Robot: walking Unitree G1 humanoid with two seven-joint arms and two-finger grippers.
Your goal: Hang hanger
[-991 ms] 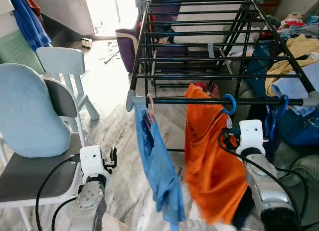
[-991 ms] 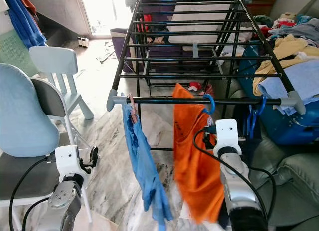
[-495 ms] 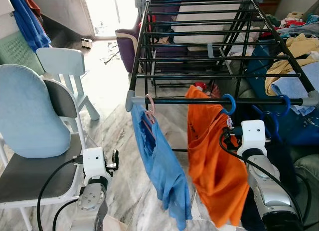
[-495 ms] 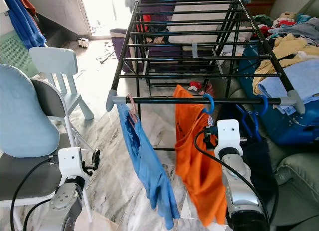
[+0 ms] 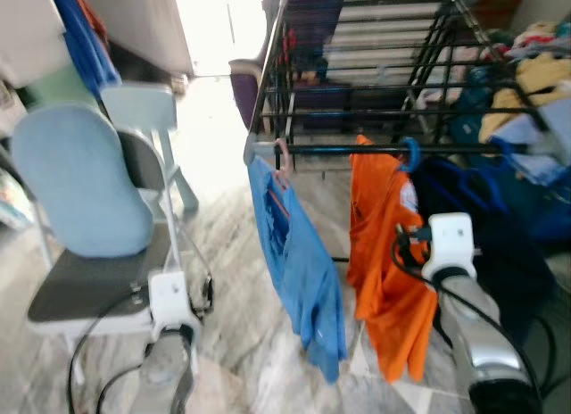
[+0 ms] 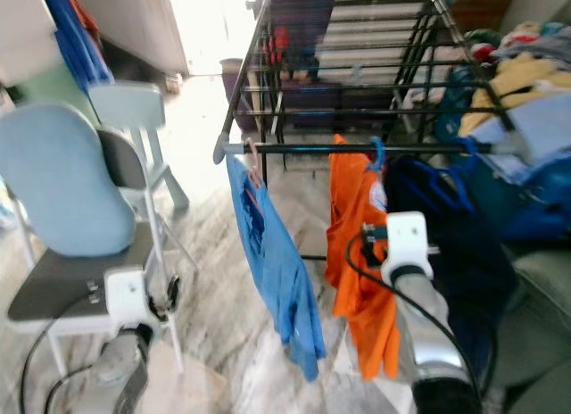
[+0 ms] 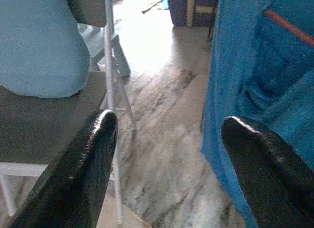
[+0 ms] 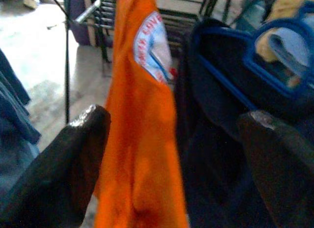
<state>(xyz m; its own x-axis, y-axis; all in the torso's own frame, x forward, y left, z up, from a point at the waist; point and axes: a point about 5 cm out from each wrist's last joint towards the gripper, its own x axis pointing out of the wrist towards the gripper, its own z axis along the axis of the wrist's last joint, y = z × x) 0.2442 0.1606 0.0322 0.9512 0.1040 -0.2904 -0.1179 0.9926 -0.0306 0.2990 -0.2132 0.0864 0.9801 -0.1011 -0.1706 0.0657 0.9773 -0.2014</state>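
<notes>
Drying rack [image 5: 357,93]: I see a black metal frame of thin parallel bars with grey corner joints; its front rail carries three hanging garments.
Blue shirt [image 5: 299,262]: soft, creased cloth on a pink hanger [image 5: 282,155] at the rail's left end, hanging long toward the floor.
Orange shirt [image 5: 384,262]: bright cloth with a round white printed badge near the collar, on a blue hanger [image 5: 410,153] hooked over the rail, just right of the blue shirt.
Dark garment [image 6: 437,218]: navy, on another blue hanger [image 8: 274,51] beside the orange shirt; blurred in my head views.
Chair [image 5: 85,244]: grey seat, white tube legs, a padded pale-blue cushion against its back; a small pale chair [image 5: 147,120] stands behind it.
Floor [image 5: 232,280]: glossy grey-veined marble.
Clothes pile [image 5: 535,84]: yellow and blue laundry heaped at the right.
Left gripper [image 7: 167,154]: low beside the chair, black fingers spread wide, holding nothing, facing the blue shirt.
Right gripper [image 8: 171,159]: raised before the orange and dark garments, fingers apart, gripping nothing.
</notes>
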